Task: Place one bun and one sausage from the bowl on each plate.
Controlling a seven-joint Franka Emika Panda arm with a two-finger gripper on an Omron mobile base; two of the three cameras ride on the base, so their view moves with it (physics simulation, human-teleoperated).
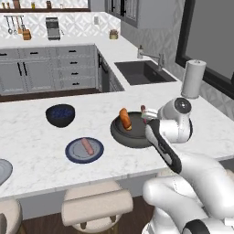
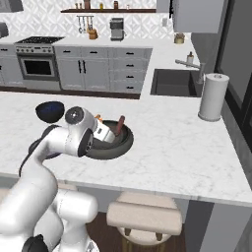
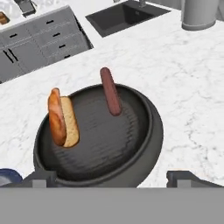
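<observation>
Tool [image 3: 109, 177]: I have it spread wide and empty, poised over the bowl [image 3: 148, 144].
Bowl: on the surface [image 1: 41, 160], holding one bun [image 3: 61, 118] and one sausage [image 3: 110, 91].
Done: blue-rimmed plate [image 1: 73, 155] carries a sausage [image 1: 87, 146], no bun that I can see.
Left: I judge that plate needs its bun; grey plate [image 1: 3, 170] needs only a sausage.
Hidden: grey plate is cut off at the edge, contents unclear.
</observation>
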